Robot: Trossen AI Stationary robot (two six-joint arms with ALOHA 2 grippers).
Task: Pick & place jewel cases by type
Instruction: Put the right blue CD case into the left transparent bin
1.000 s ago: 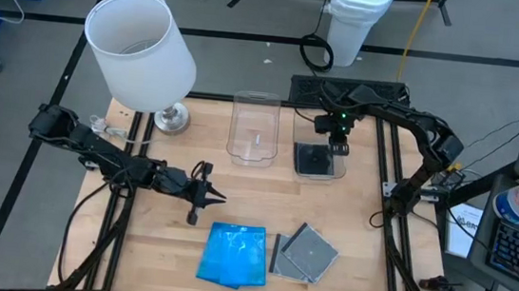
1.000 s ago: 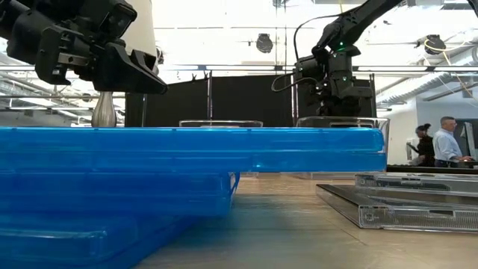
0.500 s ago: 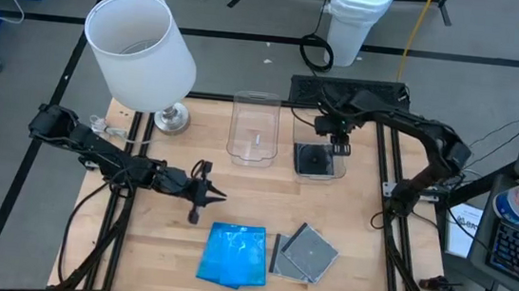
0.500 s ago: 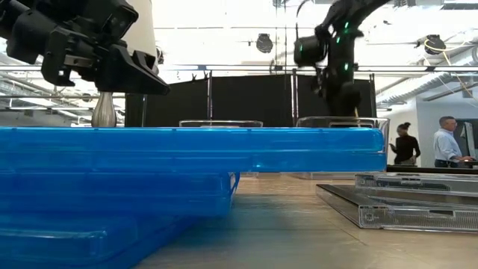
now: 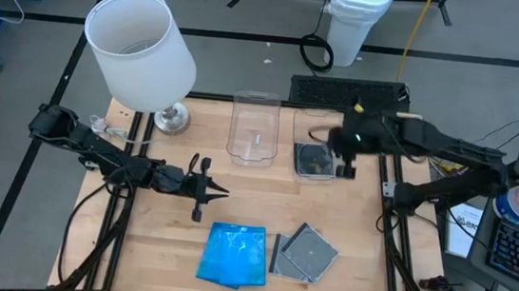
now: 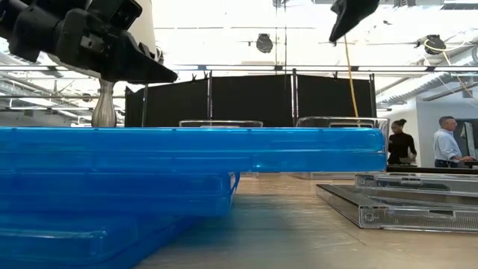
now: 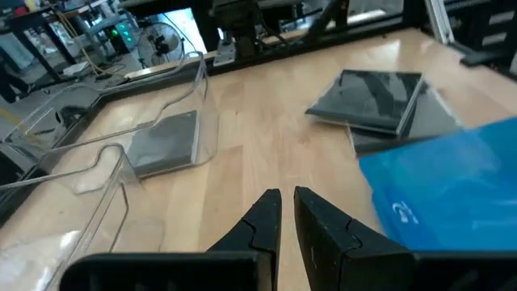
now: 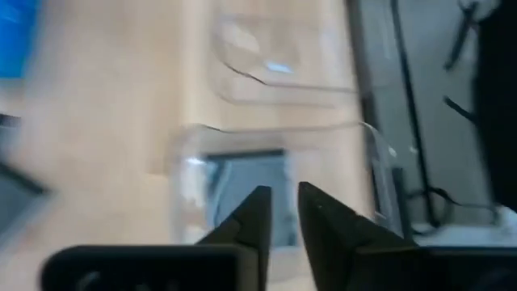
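A stack of blue jewel cases (image 5: 235, 255) lies flat near the table's front edge, also in the low view (image 6: 187, 149). Beside it, to the right, are grey jewel cases (image 5: 306, 253), one lying askew on another (image 7: 371, 101). Another grey case (image 5: 313, 157) lies flat on the floor of the right clear bin (image 5: 315, 177). The left clear bin (image 5: 255, 116) stands beside it. My left gripper (image 5: 222, 192) hovers shut left of centre, above the wood (image 7: 287, 198). My right gripper (image 5: 343, 168) is high, by the right bin's right side, shut and holding nothing (image 8: 283, 198).
A lamp with a white shade (image 5: 140, 43) stands at the table's far left corner. A white container (image 5: 357, 21) sits on the floor beyond the far edge. Bare wood lies between the bins and the cases. Two people (image 6: 448, 142) stand far off in the room.
My right gripper has risen from just over the right bin and swung toward the table's right edge, turning as it went. The grey case stays in that bin. My left gripper has tipped a little in place.
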